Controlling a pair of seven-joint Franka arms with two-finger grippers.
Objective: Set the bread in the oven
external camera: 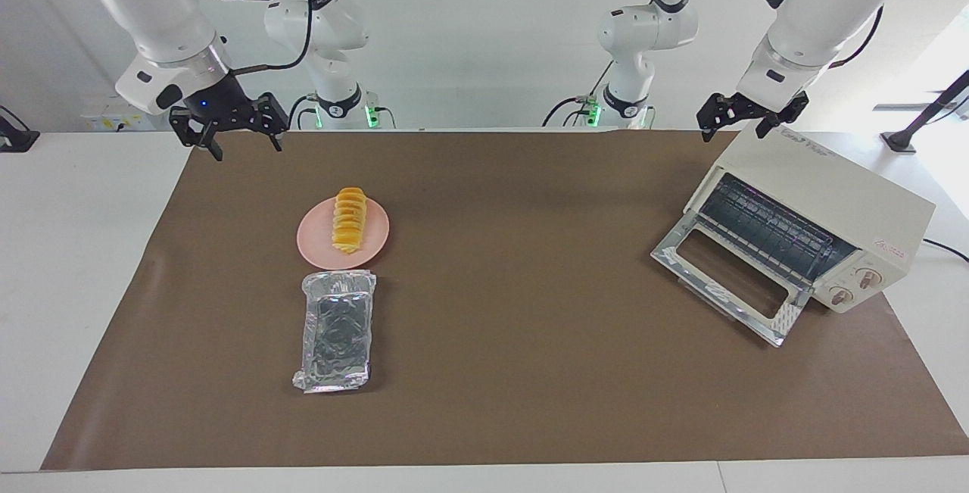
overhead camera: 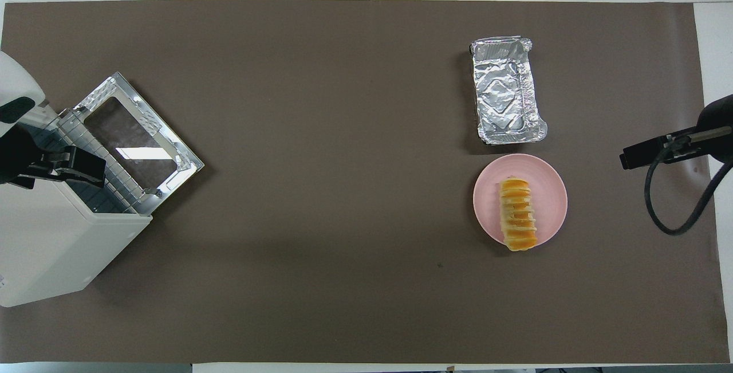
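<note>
The bread (external camera: 350, 219) (overhead camera: 518, 215), a ridged yellow-orange loaf, lies on a round pink plate (external camera: 310, 239) (overhead camera: 487, 201) toward the right arm's end of the table. The cream-white oven (external camera: 848, 190) (overhead camera: 51, 247) stands at the left arm's end. Its glass door (external camera: 727, 281) (overhead camera: 134, 144) is folded down and the wire rack shows inside. My left gripper (external camera: 738, 128) (overhead camera: 63, 167) hangs open over the oven's top, holding nothing. My right gripper (external camera: 246, 145) hangs open and empty over the mat near the middle of its edge at the right arm's end, well apart from the bread.
A crinkled silver foil tray (external camera: 338, 330) (overhead camera: 507, 98) lies just past the plate, farther from the robots. A brown mat (external camera: 530, 341) covers the table. A black power cord (external camera: 946, 249) runs from the oven off the table's end.
</note>
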